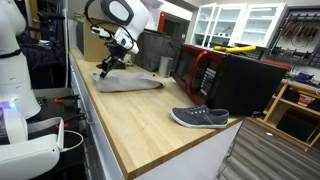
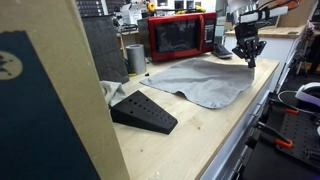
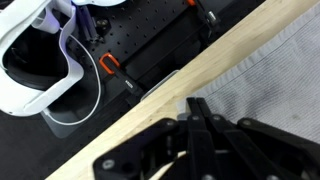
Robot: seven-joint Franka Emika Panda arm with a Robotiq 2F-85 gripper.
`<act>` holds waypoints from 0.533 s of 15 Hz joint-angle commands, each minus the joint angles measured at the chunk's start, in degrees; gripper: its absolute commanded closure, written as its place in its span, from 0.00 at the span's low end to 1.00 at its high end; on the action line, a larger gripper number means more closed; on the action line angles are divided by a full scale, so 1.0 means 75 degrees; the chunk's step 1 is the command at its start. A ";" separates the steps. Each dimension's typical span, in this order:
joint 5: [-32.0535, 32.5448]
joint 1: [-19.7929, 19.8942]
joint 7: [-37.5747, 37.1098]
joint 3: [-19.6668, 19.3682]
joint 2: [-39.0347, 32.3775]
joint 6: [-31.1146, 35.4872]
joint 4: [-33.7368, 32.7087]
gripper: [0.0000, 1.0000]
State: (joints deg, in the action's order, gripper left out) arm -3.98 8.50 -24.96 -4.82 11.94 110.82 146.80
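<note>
I have the hand (image 1: 105,67) at the far end of the tabletop (image 1: 150,135), over the near edge of a grey cloth (image 1: 135,84). The wrist view shows the black fingers (image 3: 200,118) pressed together with no gap between them. In an exterior view the cloth rises in a small peak to the fingertips, so I record the hand as pinching the cloth at its edge.

The cloth is a soft, matte grey fabric with a fine weave (image 3: 285,75). It lies mostly flat, with a wavy, irregular outline (image 2: 205,82).

The tabletop is pale wood in long glued strips with a straight, square edge (image 3: 170,90).

A grey, low-cut fabric shoe (image 1: 200,117) with a light sole sits well apart from the cloth, near the tabletop's corner. A glossy red microwave (image 2: 180,37) stands behind the cloth. Beside it is a dull metal cylinder (image 2: 135,58). A black, matte, wedge-shaped block (image 2: 143,111) lies on the bare wood, apart from the cloth's nearest edge.
</note>
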 commanded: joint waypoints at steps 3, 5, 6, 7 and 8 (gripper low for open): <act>0.0603 0.0055 -0.0159 0.0082 0.0180 -0.0103 -0.0124 0.99; 0.1023 0.0119 -0.0339 0.0093 0.0193 0.0008 -0.0114 0.99; 0.1270 0.0164 -0.0415 0.0081 0.0227 0.0045 -0.0088 0.99; 0.1545 0.0207 -0.0559 0.0081 0.0248 0.0098 -0.0065 0.99; 0.2023 0.0266 -0.0809 0.0132 0.0322 0.0207 -0.0010 0.98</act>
State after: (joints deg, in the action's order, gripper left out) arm 4.94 9.16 -27.21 -4.79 12.20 111.24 145.94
